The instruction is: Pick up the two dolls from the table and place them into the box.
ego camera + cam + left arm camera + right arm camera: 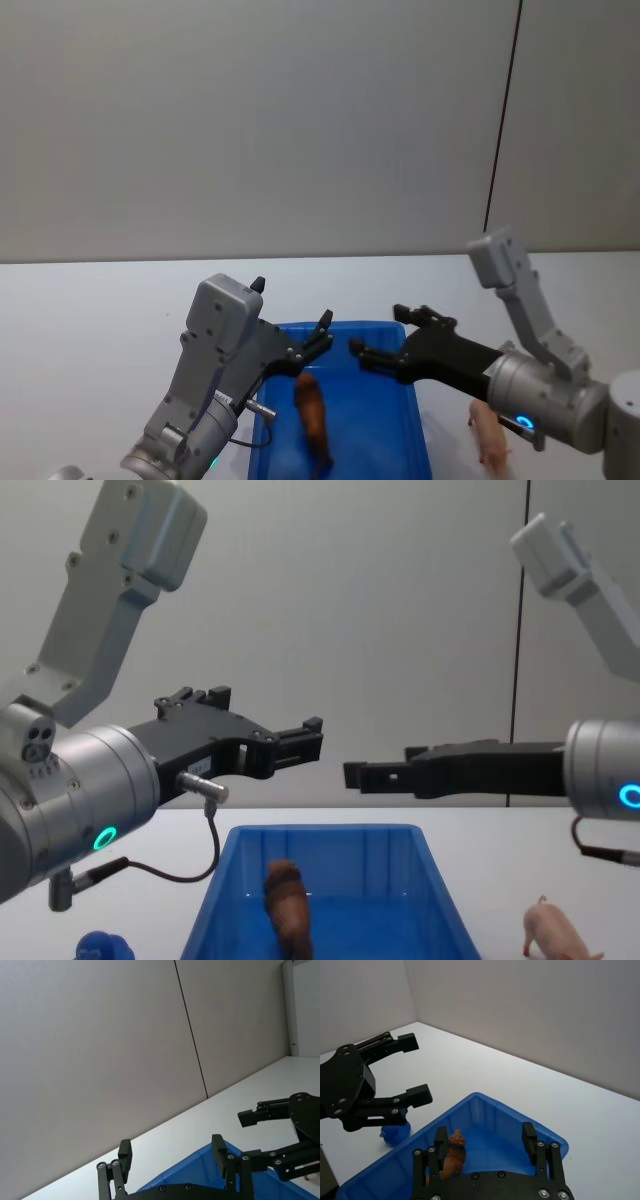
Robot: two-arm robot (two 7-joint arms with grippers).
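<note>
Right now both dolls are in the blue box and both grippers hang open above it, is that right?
Not quite. Only the lion is in the box; the pig stands on the table to the box's right, as the chest view shows. The left gripper and right gripper do hang open above the box.

I get soft, even, moderately bright light in all four views. The white surface (90,320) reads matte, with only faint, soft-edged shadows. The grey wall (250,120) is evenly lit. In my chest view a green status ring (103,837) and a blue status ring (630,797) glow plainly.
</note>
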